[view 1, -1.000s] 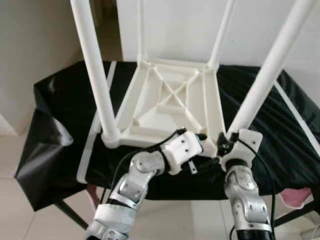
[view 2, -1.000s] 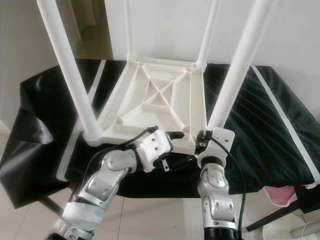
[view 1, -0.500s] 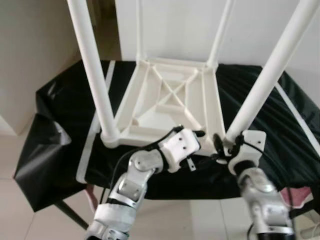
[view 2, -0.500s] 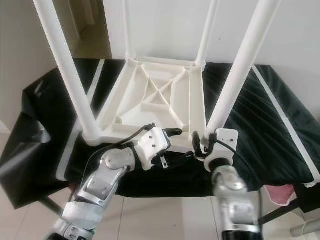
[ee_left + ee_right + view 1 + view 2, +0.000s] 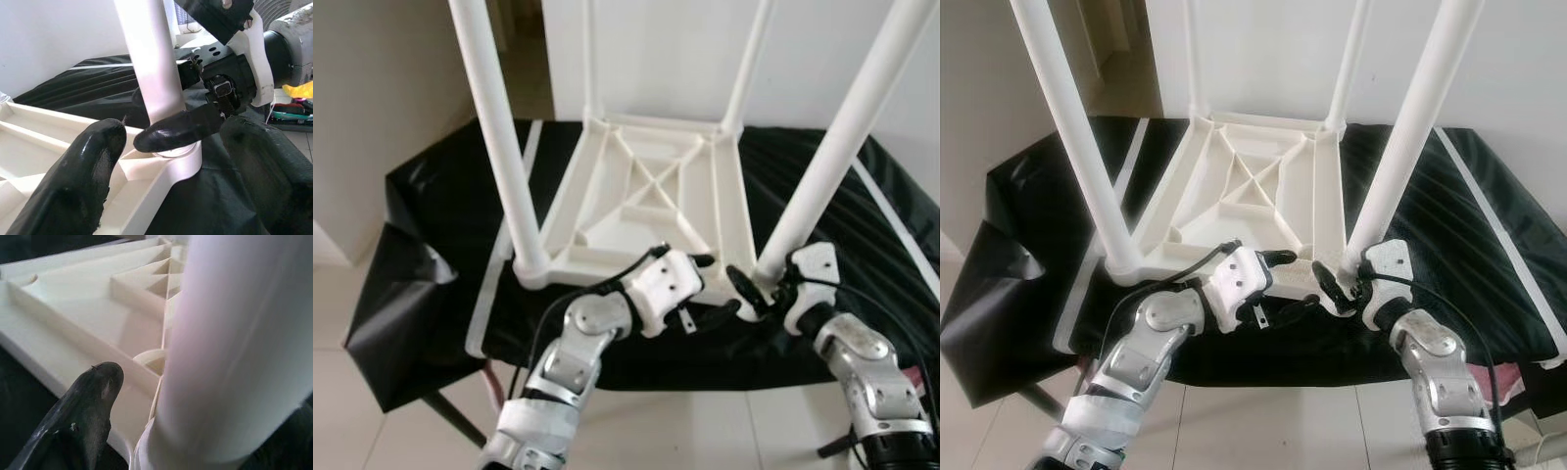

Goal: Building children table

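Note:
A white plastic children's table (image 5: 651,196) lies upside down on a black-covered surface (image 5: 431,196), its four legs pointing up. My right gripper (image 5: 762,282) is at the base of the near right leg (image 5: 832,157). One black finger (image 5: 176,129) lies across the leg's socket, and the leg (image 5: 230,347) stands between the fingers. My left gripper (image 5: 710,287) is open at the table's near edge, just left of that corner. One of its fingers (image 5: 95,166) is over the white frame and the other is over the black cloth.
The near left leg (image 5: 499,147) rises close to my left arm. Long white strips lie on the cloth at the left (image 5: 499,255) and the right (image 5: 891,220). The covered surface ends just before me, with tiled floor (image 5: 352,392) below. A white wall stands behind.
My right wrist and forearm have swung out to the right around the base of the near right leg. My left gripper has stayed where it was.

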